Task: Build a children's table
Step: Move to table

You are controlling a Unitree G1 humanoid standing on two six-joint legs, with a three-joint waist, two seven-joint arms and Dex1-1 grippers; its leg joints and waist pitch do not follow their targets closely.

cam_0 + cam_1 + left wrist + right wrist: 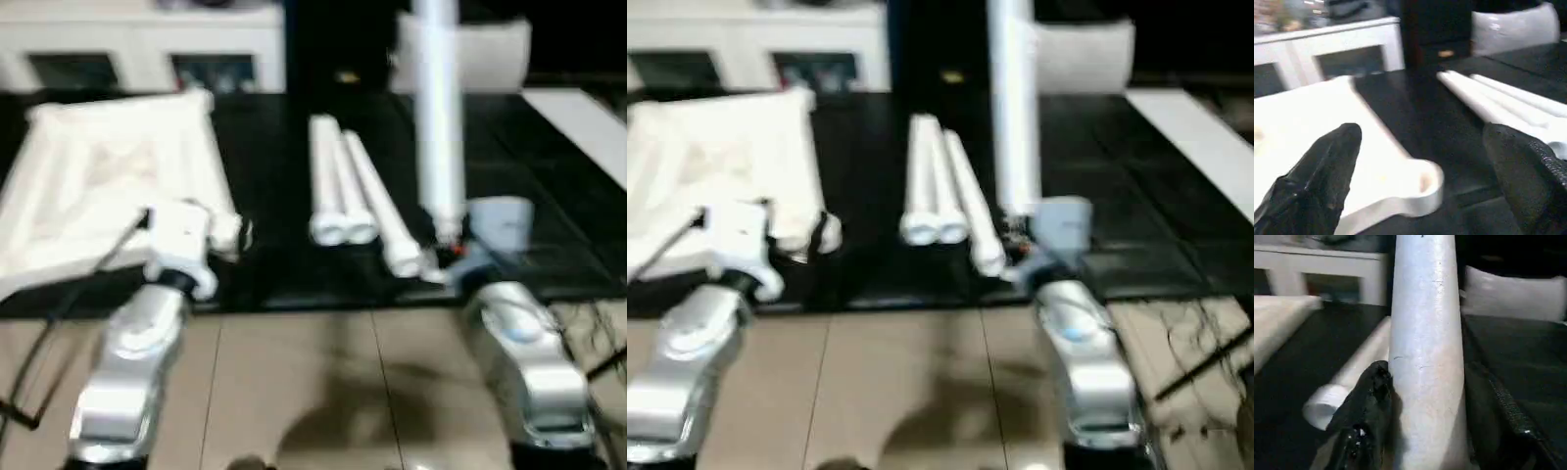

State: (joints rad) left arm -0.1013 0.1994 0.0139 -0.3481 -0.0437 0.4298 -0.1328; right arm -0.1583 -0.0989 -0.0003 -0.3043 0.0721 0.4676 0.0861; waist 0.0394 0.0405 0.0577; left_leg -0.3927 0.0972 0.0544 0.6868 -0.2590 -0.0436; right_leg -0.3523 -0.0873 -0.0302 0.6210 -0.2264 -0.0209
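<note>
Above dark matting, right jaws (1420,421) clamp an upright leg (438,117); left jaws (1425,171) gape.

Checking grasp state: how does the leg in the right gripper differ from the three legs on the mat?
The held leg stands upright; the three loose legs lie flat on the black mat. The held leg is clamped between the right gripper fingers; the loose legs lie side by side, untouched by either gripper. All are white tapered tubes.
</note>
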